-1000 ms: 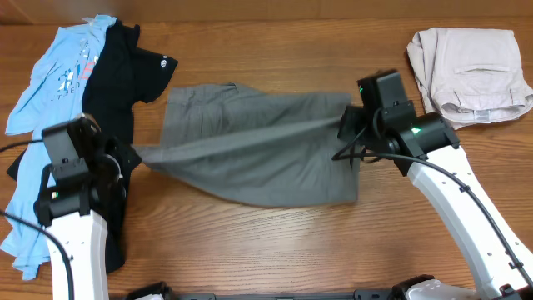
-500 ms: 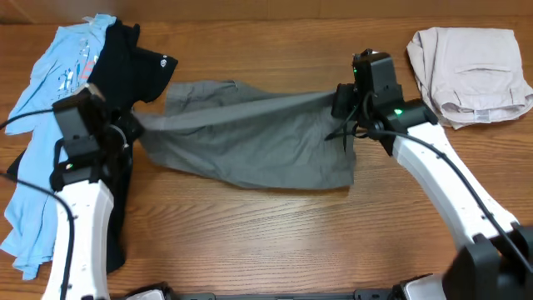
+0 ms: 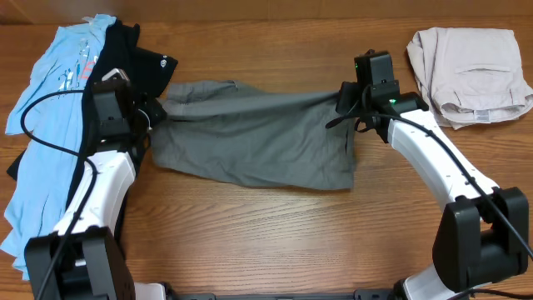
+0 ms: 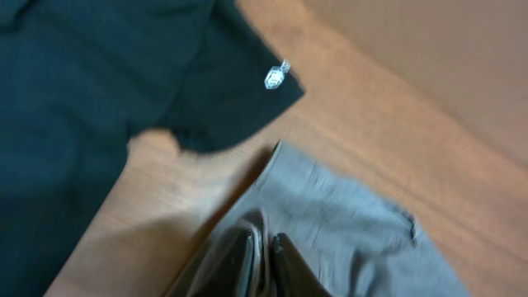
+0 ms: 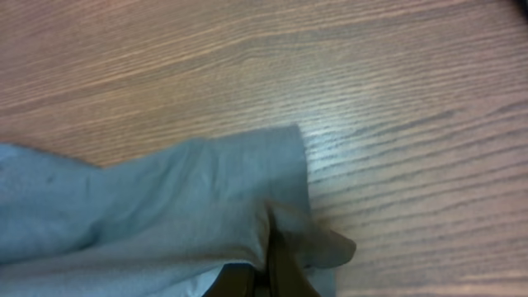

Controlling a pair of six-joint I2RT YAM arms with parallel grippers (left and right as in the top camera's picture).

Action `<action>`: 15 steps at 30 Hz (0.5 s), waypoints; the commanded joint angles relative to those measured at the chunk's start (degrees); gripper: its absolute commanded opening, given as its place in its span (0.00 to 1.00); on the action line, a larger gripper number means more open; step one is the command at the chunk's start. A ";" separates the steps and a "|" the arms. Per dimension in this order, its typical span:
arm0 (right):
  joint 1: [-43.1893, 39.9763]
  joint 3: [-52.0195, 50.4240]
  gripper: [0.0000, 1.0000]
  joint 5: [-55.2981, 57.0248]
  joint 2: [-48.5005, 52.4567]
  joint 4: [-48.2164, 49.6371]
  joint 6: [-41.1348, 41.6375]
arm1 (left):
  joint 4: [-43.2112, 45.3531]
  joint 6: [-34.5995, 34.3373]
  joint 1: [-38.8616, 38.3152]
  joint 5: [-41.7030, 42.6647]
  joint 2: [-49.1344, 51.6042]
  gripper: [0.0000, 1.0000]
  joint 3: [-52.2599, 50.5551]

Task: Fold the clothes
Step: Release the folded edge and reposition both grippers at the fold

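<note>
Grey-olive shorts [image 3: 250, 146] are lying spread across the middle of the wooden table [image 3: 275, 242], their upper edge stretching as a taut ridge between the two grippers. No writing is showing on them. A small white logo [image 4: 276, 74] is sitting on the sleeve of the black T-shirt [image 3: 125, 67], too small to read, and a pale print [image 3: 73, 73] on the light-blue shirt [image 3: 50, 92] is likewise proving illegible. At the left end of the shorts, just beside that black sleeve, the left gripper [image 3: 154, 112] is loosening on the cloth, its dark fingers [image 4: 239, 262] starting to open on the grey fabric. At the upper right corner, the right gripper [image 3: 343, 98] is clamping a bunched fold, its jaws closing on the cloth in the wrist view. The black T-shirt and light-blue shirt are lying overlapped along the left side, partly hiding under the left arm. Beige shorts [image 3: 470, 71] are resting folded at the far right corner, well apart from the grey pair. The grey fabric is looking matte and smooth, creasing softly, while the table is showing warm wood grain
</note>
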 commanded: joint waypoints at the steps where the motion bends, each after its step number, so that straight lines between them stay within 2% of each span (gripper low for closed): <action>1: -2.03 0.83 0.08 1.77 1.05 1.79 0.02 | 3.78 -0.17 -0.04 -2.23 1.44 0.25 1.57; 2: -2.34 0.83 0.34 1.79 1.57 2.49 0.00 | 4.81 -0.15 -0.04 -2.23 1.51 0.47 1.57; 3: -2.49 0.83 0.74 1.79 1.79 2.86 0.00 | 5.53 -0.15 -0.04 -2.23 1.51 0.66 1.57; 4: -2.78 0.83 1.00 1.81 1.92 3.17 0.00 | 6.23 -0.11 -0.04 -2.21 1.51 0.89 1.57; 5: -2.95 0.83 1.00 1.81 1.95 3.30 0.00 | 6.82 0.11 -0.04 -1.99 1.51 1.00 1.60; 10: -3.48 2.82 1.00 0.22 0.20 -0.66 0.00 | 7.54 3.10 -0.02 1.99 0.92 1.00 1.68; 15: -3.48 3.76 1.00 -6.36 -1.73 -6.19 -3.76 | 2.71 8.13 -0.04 10.34 -0.28 1.00 2.54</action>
